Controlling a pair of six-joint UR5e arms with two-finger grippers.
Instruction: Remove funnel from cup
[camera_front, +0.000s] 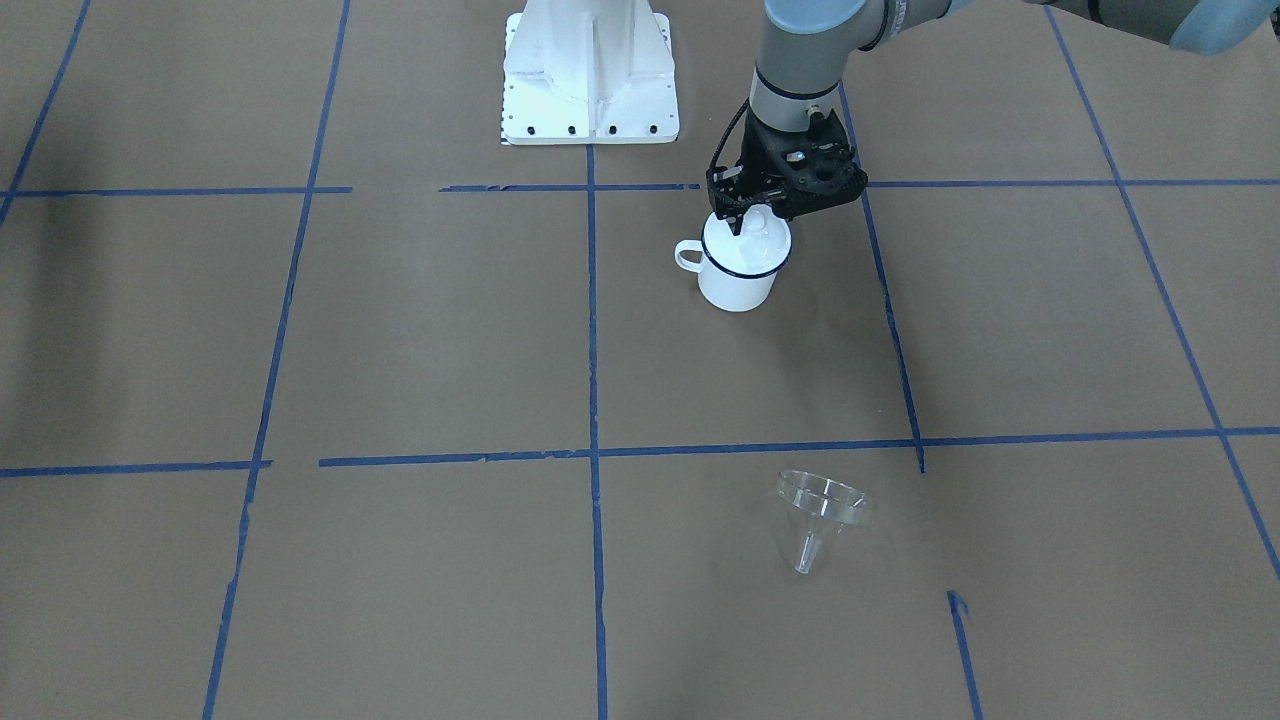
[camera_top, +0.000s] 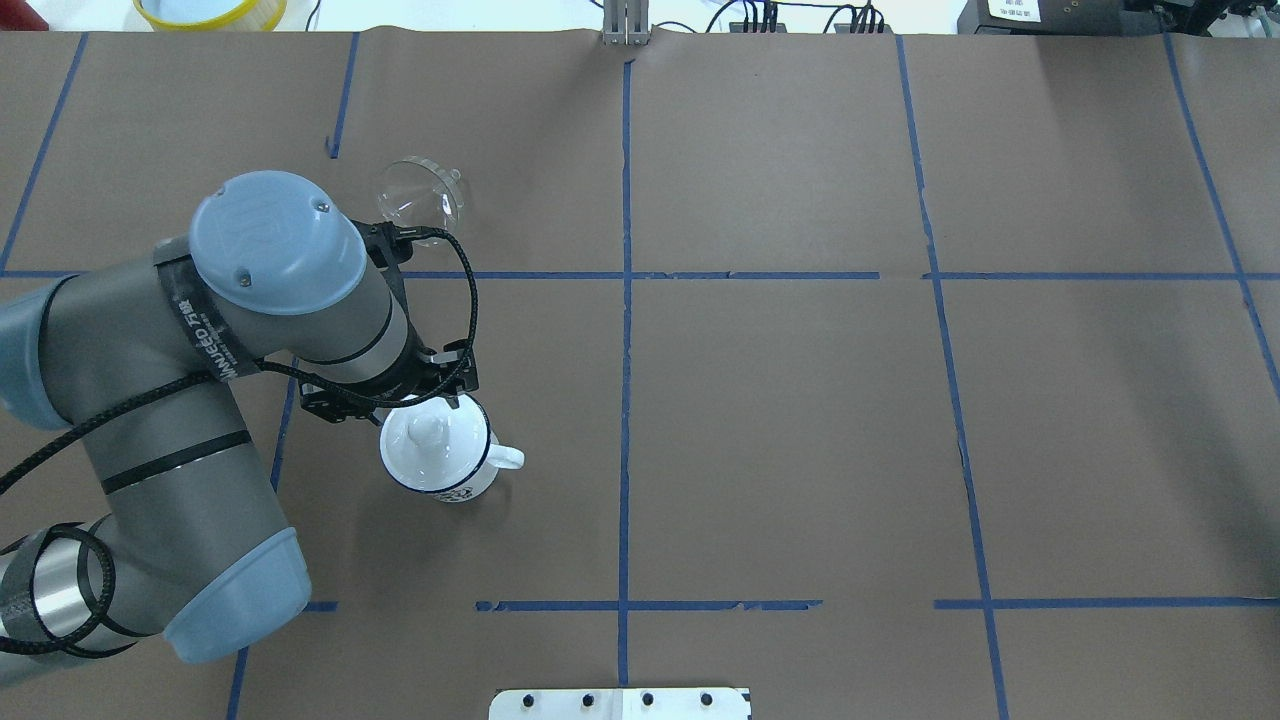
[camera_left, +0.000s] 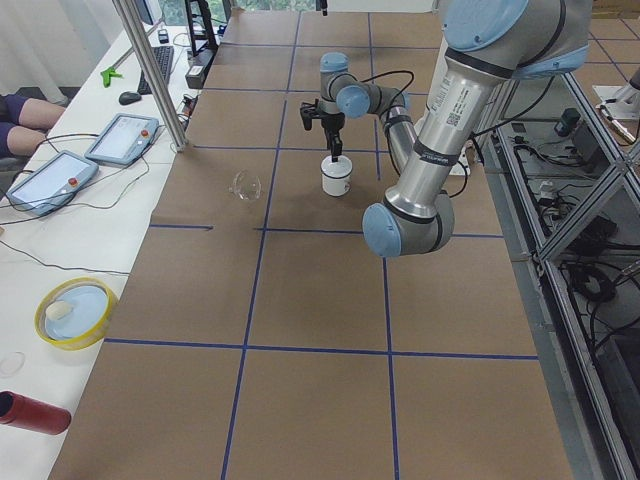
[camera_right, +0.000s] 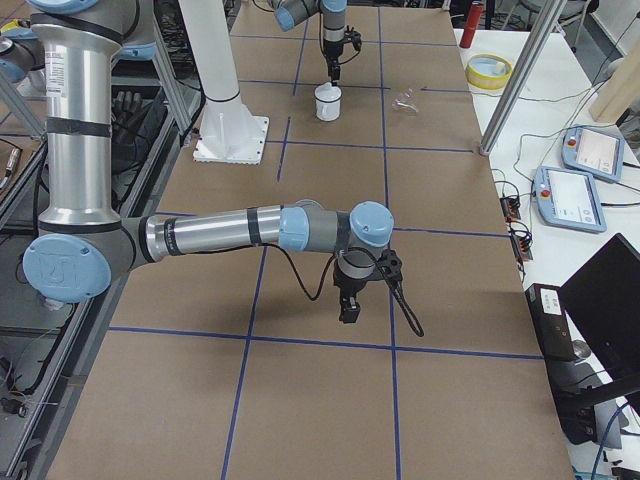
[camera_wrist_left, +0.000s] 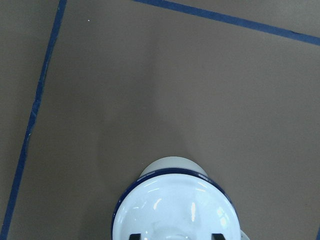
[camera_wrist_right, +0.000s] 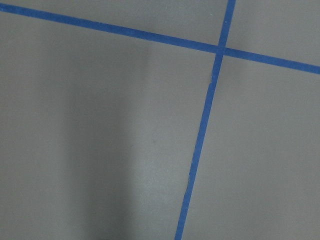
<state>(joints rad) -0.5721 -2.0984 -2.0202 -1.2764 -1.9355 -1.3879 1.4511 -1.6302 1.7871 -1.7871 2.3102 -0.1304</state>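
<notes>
Clear funnel (camera_front: 822, 505) is laid sideways well apart from the cup (camera_front: 740, 280), spout pointed away; left claw (camera_front: 746, 216) is spread over the cup's lid (camera_top: 430, 440); how the right claw (camera_right: 350, 308) stands cannot be told.

- Even, bright overhead light; the views are sharp.
- Faint soft shadows lie on the table (camera_front: 400, 330) beside the cup (camera_front: 738, 285).
- Small glare spots gleam on the cup's white top.
- A broad dim band crosses the right wrist view.
</notes>
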